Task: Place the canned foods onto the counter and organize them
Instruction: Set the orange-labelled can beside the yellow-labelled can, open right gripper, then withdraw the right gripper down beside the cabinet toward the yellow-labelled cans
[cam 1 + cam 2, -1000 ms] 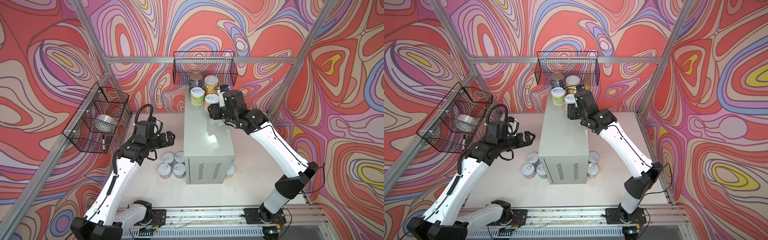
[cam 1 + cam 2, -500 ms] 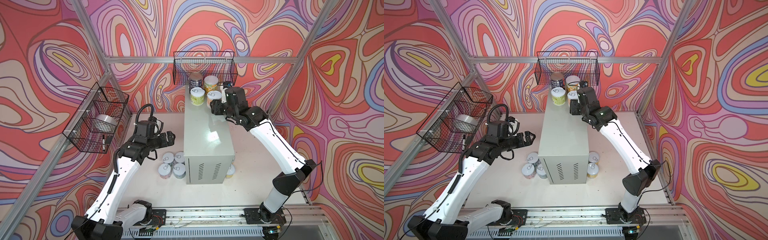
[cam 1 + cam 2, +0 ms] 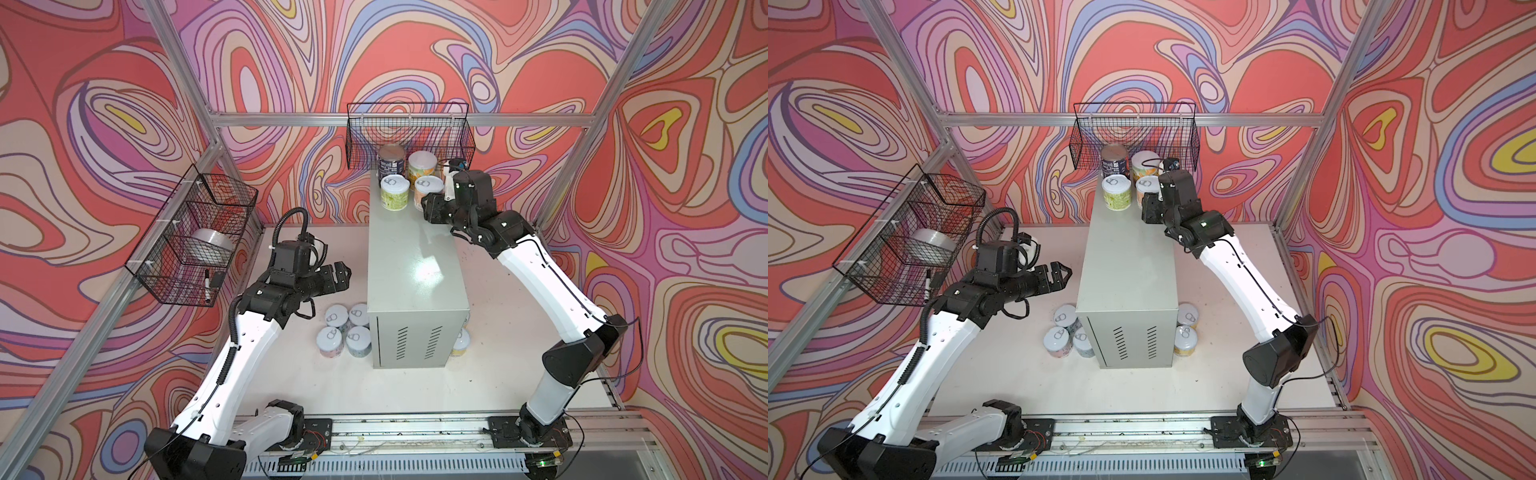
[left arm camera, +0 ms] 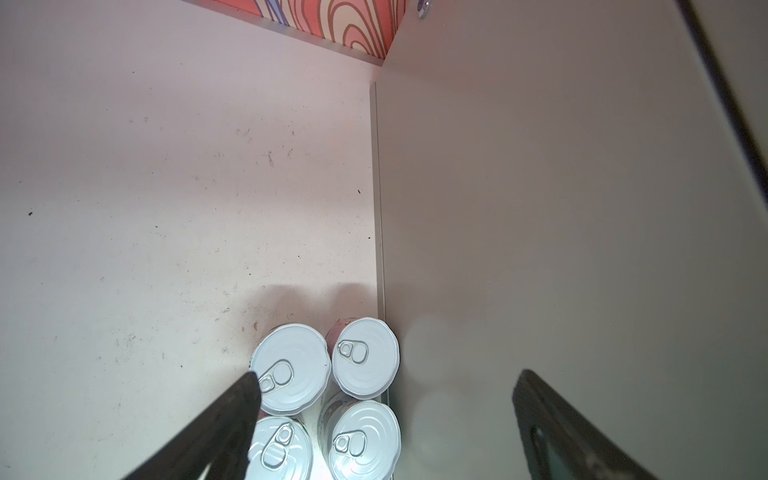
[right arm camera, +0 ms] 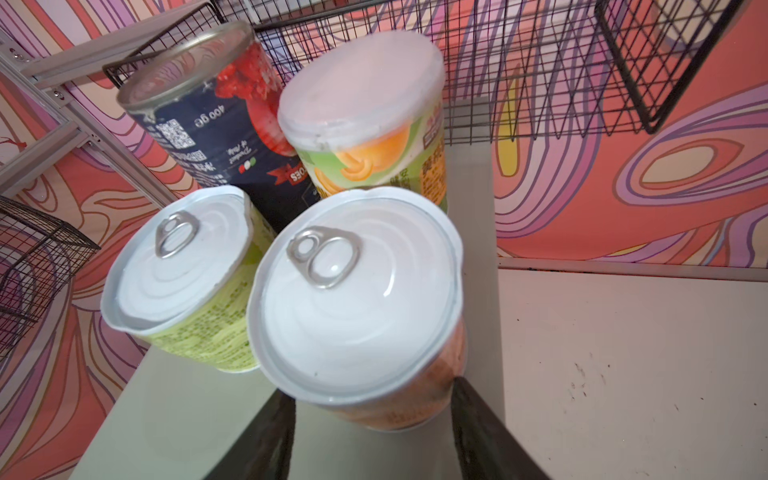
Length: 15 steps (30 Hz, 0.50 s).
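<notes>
White surface [image 3: 415, 395]: bare along the near edge. It carries the loose tins and the tall grey box whose top is the raised surface.
Left tins [image 4: 291, 370]: four, upright, packed in a square. They stand on the white surface against the near-left wall of the box.
Right tins [image 3: 1185, 328]: two, upright, against the near-right wall.
Left pincer [image 3: 340, 276]: released, jaws wide with nothing between them. It hangs above and just far of the left tins.
Raised surface [image 3: 415, 266]: glossy and bare over its near and middle stretch.
Right pincer [image 5: 374, 399]: at the far end, fingers either side of the foot of the peach tin. Grasping or let go, cannot tell.
Peach tin [image 5: 357, 299]: upright on the raised surface, far right, just beside the green tin [image 5: 183, 266] on its left.
Far row: navy tin [image 5: 208, 137] and orange-label tin [image 5: 361, 91], close behind those two, under the wire basket [image 3: 409, 133].
Step, judged: the fourth tin is being settled into a two-by-two block, with six left below.
Next move, judged: the right pincer must part clear and back off toward the near side without nudging the block. The left pincer must drop over one outer tin of the square, which leaves little room for the fingers.
</notes>
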Tool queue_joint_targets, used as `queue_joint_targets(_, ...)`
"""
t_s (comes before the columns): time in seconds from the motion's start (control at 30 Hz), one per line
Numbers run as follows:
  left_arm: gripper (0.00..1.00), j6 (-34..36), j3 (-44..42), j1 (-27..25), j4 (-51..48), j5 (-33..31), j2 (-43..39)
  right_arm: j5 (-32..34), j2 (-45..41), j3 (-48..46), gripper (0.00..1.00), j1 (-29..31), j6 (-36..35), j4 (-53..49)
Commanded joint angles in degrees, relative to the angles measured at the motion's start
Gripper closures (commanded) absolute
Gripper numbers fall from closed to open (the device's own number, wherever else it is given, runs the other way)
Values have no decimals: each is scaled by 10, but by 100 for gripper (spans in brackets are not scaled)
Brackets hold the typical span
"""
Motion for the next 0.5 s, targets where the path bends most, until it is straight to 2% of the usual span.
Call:
queue_joint_targets(0.0, 5, 3, -8, 3, 9, 1, -2, -14, 23, 11, 40, -2, 7, 6)
queue_joint_targets(0.37, 4, 6, -11, 3, 7, -2, -3, -10, 24, 19, 39, -3, 17, 0)
queue_joint_targets(0.47, 4, 7, -10, 3, 4, -6, -3, -8, 13, 19, 35, -4, 16, -7)
